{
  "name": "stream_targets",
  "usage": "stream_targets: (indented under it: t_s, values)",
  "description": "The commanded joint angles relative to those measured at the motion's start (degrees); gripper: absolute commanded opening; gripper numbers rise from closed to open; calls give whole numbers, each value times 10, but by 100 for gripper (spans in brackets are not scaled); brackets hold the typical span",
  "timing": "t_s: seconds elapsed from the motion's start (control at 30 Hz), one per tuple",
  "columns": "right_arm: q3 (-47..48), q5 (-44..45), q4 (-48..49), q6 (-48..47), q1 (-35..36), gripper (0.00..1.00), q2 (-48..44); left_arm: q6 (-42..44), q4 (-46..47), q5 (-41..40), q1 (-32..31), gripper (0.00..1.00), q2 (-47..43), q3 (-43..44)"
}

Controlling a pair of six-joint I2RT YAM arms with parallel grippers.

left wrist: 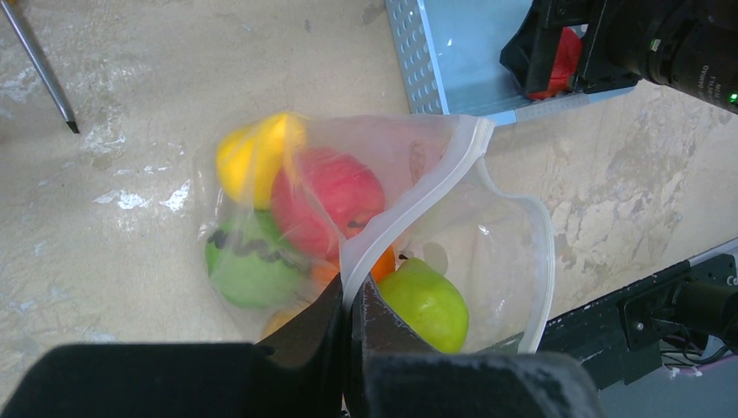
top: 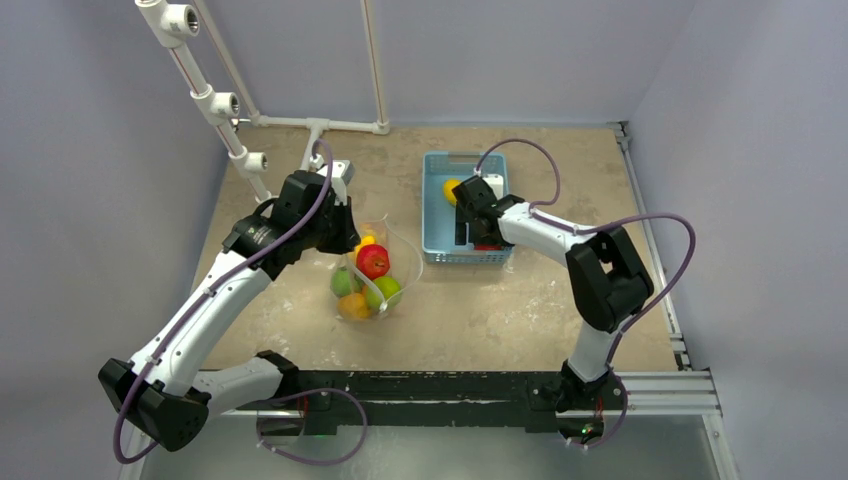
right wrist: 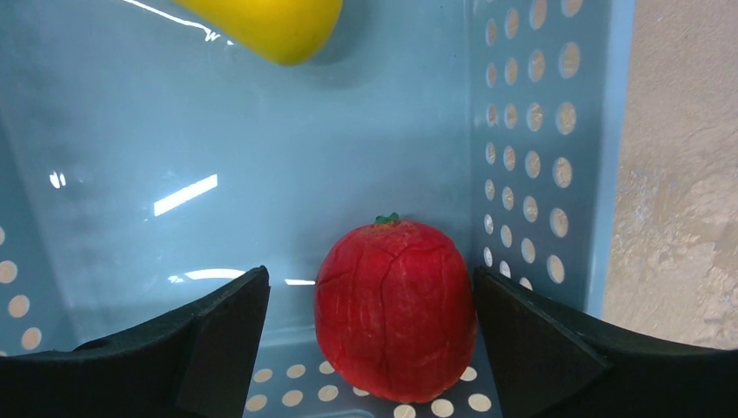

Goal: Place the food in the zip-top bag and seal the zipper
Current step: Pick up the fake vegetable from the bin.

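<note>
My left gripper (left wrist: 351, 322) pinches the zipper (left wrist: 435, 187), holding the zip-top bag (left wrist: 487, 226) open mid-tabletop (top: 520, 310). My right gripper (right wrist: 370, 348), spread wide, straddles the red fruit (right wrist: 392, 305) against the basket (right wrist: 540, 157) wall, ready to grasp.

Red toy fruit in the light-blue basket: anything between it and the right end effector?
Nothing visible. The open right end effector straddles the red glossy toy fruit on the floor of the light-blue perforated plastic basket, one finger each side. The yellow toy fruit lies farther back, clear of it.
</note>
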Motion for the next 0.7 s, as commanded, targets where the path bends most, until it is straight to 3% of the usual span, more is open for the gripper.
stream_targets:
  t_s: [0.0, 0.17, 0.43, 0.67]
  values:
    - [1, 5, 14, -6, -3, 87, 10, 10, 23, -5, -1, 0, 2, -2]
    - [3, -7, 21, -12, -2, 76, 11, 12, 23, -7, -1, 0, 4, -2]
    - [24, -14, 12, -16, -2, 35, -10, 9, 26, -5, -1, 0, 6, -1]
    - [81, 7, -10, -13, -2, 28, -45, 7, 25, -5, -1, 0, 4, -1]
